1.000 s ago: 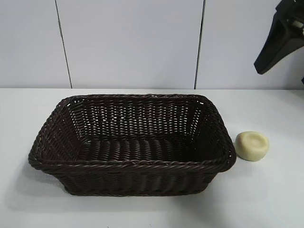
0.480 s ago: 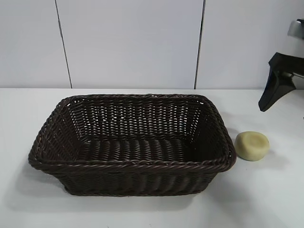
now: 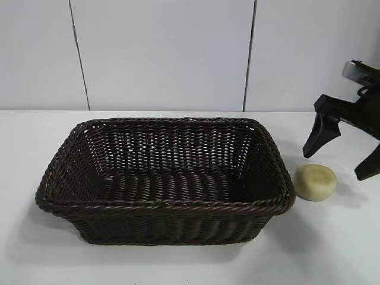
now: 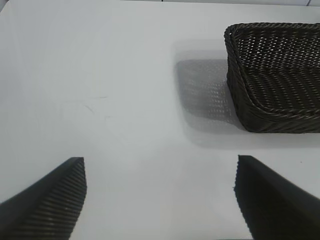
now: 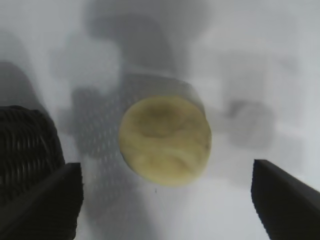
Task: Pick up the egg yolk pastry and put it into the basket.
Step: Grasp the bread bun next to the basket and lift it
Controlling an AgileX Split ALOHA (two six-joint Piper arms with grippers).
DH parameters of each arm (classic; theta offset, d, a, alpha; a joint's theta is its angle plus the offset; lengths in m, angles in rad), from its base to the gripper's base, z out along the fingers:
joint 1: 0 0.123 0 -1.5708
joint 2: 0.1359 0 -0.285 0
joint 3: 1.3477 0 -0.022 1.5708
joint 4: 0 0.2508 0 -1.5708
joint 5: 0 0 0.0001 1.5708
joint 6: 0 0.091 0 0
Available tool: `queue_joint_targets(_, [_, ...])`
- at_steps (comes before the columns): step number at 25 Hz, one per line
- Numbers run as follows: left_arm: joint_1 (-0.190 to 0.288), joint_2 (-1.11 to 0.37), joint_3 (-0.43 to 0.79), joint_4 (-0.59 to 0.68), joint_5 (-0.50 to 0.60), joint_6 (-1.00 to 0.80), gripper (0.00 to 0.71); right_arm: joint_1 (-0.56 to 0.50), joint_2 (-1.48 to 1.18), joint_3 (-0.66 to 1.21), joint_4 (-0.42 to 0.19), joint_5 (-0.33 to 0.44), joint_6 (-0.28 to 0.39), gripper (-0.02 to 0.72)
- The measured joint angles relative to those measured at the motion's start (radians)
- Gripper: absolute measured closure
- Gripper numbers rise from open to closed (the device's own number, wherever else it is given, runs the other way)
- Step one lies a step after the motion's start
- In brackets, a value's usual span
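Note:
The dark brown wicker basket (image 3: 167, 205) stands mid-table with nothing inside. To its right, close to the rim, the pale yellow egg yolk pastry (image 3: 316, 181) rests on the white table. My right gripper (image 3: 341, 155) hangs open just above and slightly behind the pastry, one finger on each side of it, touching nothing. In the right wrist view the pastry (image 5: 165, 140) lies on the table between the wide-spread fingers of the right gripper (image 5: 165, 166), with the basket's corner (image 5: 25, 145) beside it. My left gripper (image 4: 160, 160) is open over bare table, away from the basket (image 4: 275, 85).
A white panelled wall (image 3: 166, 53) stands behind the table. White tabletop (image 3: 332, 249) stretches in front of and to the right of the pastry. The left arm is out of the exterior view.
The right gripper has come down from the upper right corner toward the pastry, and both its fingers now show above it. Basket, pastry and left gripper have not moved.

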Motion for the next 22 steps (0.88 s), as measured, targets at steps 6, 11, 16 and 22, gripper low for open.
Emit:
queue_joint_targets(6, [0.000,0.000,0.000,0.000,0.000,0.000,0.118,0.003,0.048,0.000,0.017,0.001,-0.023,0.049])
queue_joint_targets(11, [0.000,0.000,0.000,0.000,0.000,0.000,0.118,0.035,0.059,0.000,0.032,-0.015,-0.036,0.107])
queue_joint_targets(16, [0.000,0.000,0.000,-0.001,0.000,0.000,0.118,0.041,0.059,-0.001,0.032,-0.032,-0.036,0.429])
queue_joint_targets(22, [0.000,0.000,0.000,-0.002,0.000,0.000,0.118,0.041,0.059,-0.001,0.030,-0.014,-0.036,0.662])
